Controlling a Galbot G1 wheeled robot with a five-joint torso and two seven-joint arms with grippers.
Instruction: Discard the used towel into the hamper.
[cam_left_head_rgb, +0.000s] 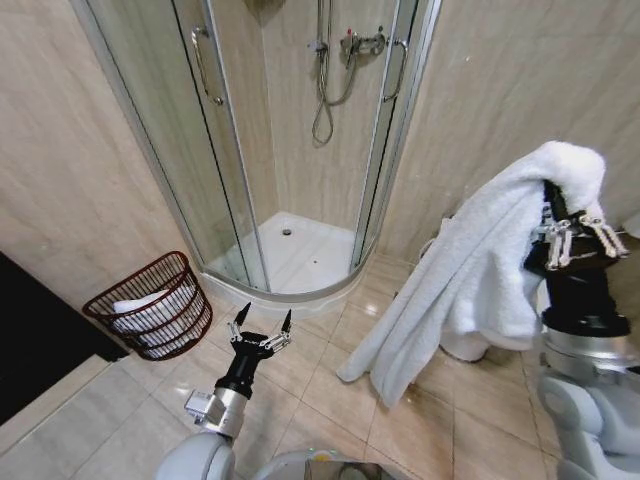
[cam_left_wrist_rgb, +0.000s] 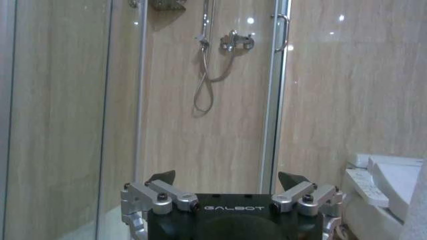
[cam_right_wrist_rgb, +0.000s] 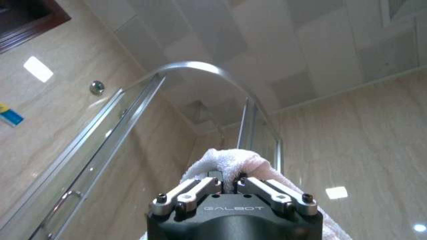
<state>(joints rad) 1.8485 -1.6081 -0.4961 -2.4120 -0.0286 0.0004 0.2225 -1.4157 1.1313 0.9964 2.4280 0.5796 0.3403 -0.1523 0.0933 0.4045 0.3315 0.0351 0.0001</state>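
High over the floor's right side, the right pincer (cam_left_head_rgb: 578, 232) grips the towel (cam_left_head_rgb: 470, 270), probably needing carrying left to the hamper (cam_left_head_rgb: 152, 305); the left pincer (cam_left_head_rgb: 260, 327) hangs released.

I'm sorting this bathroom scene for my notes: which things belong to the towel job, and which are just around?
Belongs to the job:
towel, held up by the right gripper
hamper, already holding white cloth

Just around:
left gripper, open, low over the floor
shower cabin
shower hose
toilet
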